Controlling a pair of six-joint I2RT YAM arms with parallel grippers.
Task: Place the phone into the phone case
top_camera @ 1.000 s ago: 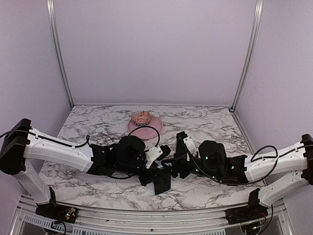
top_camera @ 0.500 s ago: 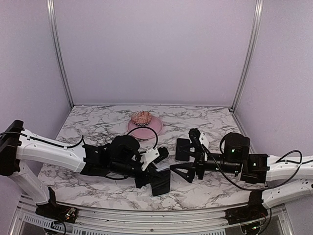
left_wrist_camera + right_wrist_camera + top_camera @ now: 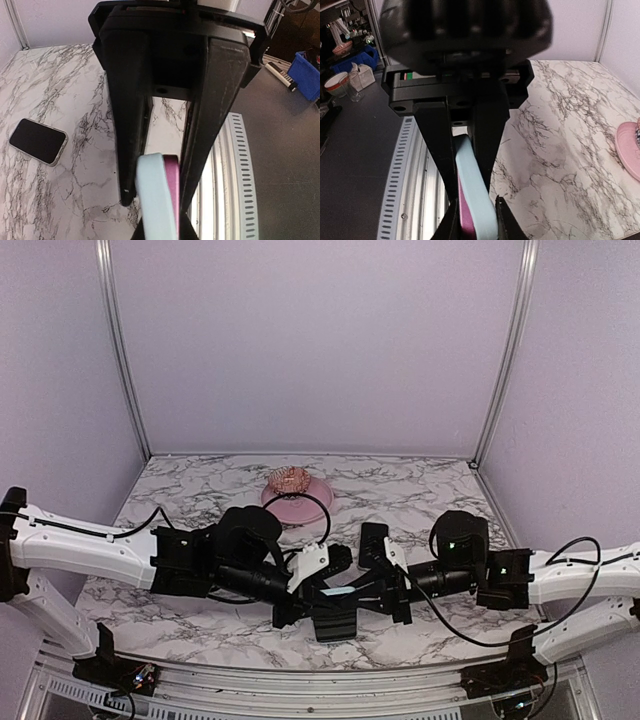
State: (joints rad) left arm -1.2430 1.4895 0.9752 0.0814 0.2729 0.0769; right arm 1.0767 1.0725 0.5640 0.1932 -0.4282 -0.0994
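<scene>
The phone (image 3: 38, 141), black-screened with a pale edge, lies flat on the marble table (image 3: 60, 90); from above the phone (image 3: 372, 542) shows just behind the two grippers. Near the front edge, my left gripper (image 3: 157, 202) is shut on a pale blue slab (image 3: 154, 195) with a magenta side, held on edge. My right gripper (image 3: 470, 194) is shut on the same slab (image 3: 476, 200) from the opposite end. In the top view the left gripper (image 3: 308, 600) and right gripper (image 3: 366, 592) meet over the slab (image 3: 334, 620). The phone case is the slab in my grippers.
A pink dish (image 3: 296, 498) with a brownish thing in it stands at the back middle; its rim (image 3: 630, 150) shows in the right wrist view. A slotted metal rail (image 3: 235, 165) runs along the table's front edge. A blue bin (image 3: 307, 75) sits off the table.
My right arm swung out to the right with its gripper open, then came back and shut on the slab. The left gripper closed further on the slab and moved up.
</scene>
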